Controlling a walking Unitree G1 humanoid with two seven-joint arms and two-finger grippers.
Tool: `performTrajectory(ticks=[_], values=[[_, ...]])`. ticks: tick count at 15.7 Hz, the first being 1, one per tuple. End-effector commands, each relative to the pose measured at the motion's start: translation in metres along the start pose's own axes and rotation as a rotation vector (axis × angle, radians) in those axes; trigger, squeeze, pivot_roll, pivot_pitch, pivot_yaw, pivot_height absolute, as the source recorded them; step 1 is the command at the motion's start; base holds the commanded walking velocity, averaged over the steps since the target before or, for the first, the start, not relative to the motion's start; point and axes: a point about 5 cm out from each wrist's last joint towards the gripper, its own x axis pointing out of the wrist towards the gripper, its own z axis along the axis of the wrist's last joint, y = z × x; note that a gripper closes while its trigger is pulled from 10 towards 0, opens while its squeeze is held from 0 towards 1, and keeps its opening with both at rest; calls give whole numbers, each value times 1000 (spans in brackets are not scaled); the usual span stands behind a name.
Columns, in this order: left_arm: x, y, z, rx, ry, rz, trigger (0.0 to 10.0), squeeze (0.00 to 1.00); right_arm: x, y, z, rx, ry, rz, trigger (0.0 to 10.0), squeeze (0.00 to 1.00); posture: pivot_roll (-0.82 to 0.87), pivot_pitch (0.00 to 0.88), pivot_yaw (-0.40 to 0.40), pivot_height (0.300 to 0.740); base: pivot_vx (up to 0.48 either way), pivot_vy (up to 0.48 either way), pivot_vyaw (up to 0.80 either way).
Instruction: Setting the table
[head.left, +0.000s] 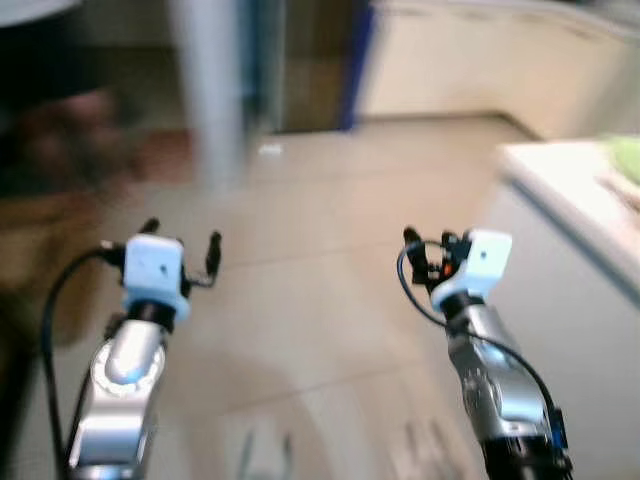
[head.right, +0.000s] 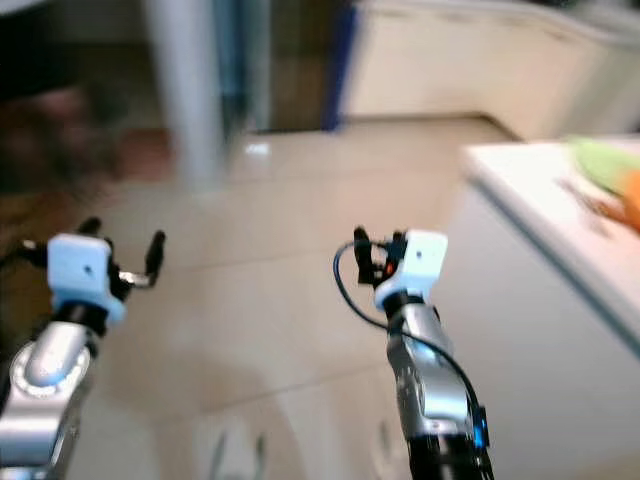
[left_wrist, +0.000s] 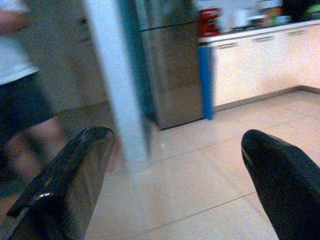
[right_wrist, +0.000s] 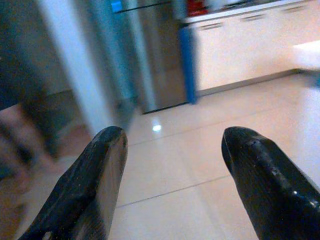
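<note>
Both arms are held out over a beige tiled floor, and the picture is blurred. My left gripper (head.left: 181, 243) is open with nothing between its fingers (left_wrist: 70, 185). My right gripper (head.left: 428, 250) is open too, its fingers (right_wrist: 90, 185) wide apart and empty. A white table (head.right: 530, 200) stands at the right, with a green and an orange item (head.right: 610, 180) lying on it, too blurred to name. The right gripper is left of the table's edge and apart from it.
A white pillar (head.left: 210, 90) rises ahead on the left, with a steel fridge (left_wrist: 170, 65) and cream kitchen cabinets (left_wrist: 250, 65) behind it. A person (left_wrist: 20, 90) in dark shorts stands at the far left. Open floor (head.left: 320, 300) lies between the arms.
</note>
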Motion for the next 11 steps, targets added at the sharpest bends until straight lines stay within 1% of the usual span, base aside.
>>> performTrajectory(ticks=[1,3,5,7,8,9,10,11], values=[[5,-9,7,-9,-30,-31,10000,0,-1,-12,9,-11,-34,-40,10000,0,74,0,-60,740,386,0,-800],[8,-9,12,8,-49,-49,10000,0,1,-8,19,-9,-75,-29,10000,0,71,0,-57,740,390,0,-800],[12,-10,24,23,-89,-89,10000,0,2,-2,35,0,-120,-19,10000,0,66,0,-56,740,392,0,-800],[20,-5,42,38,-141,-110,10000,0,5,11,63,-15,-212,33,10000,0,68,0,-51,740,392,0,-800],[25,-3,54,45,-174,-117,10000,0,5,15,78,-4,-274,42,10000,0,67,0,-51,740,375,0,-513],[30,-3,74,26,-203,-123,10000,0,2,18,97,29,-338,55,10000,0,70,0,-52,740,0,0,0],[33,-8,85,15,-232,-142,10000,0,2,22,101,15,-321,71,10000,0,68,0,-47,740,0,0,0],[33,-11,82,6,-218,-140,10000,0,2,21,98,-2,-298,62,10000,0,64,0,-42,740,0,0,0]])
